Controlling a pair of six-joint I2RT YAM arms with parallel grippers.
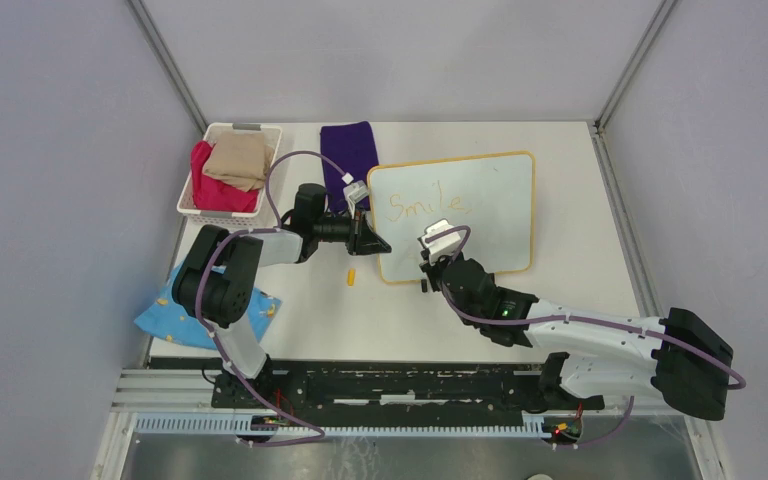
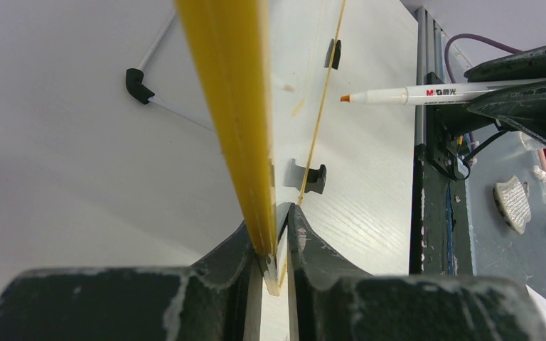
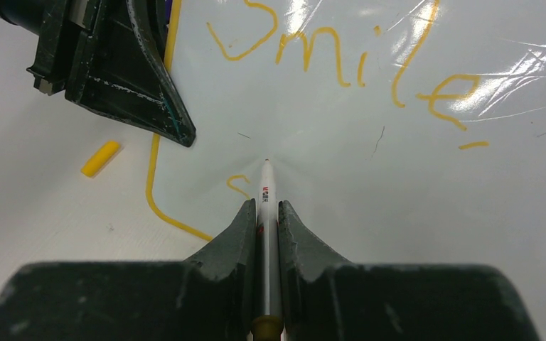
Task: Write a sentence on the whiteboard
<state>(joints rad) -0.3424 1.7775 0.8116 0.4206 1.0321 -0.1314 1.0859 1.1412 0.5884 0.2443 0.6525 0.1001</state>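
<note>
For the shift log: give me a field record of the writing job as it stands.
Board: glossy white rectangular whiteboard, yellow-orange frame
Left pincer: shut on the board's left edge
Right pincer: shut on a slim white marker
Written: orange handwritten "Smile," on top; a small curl started below
Marker tip: beside that curl; contact unclear
Loose: small yellow cap on the table, left of the board

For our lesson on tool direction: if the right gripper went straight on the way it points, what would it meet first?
The whiteboard: the marker in the right gripper points at its bare surface beside the started orange stroke; whether it already touches is unclear.
</note>
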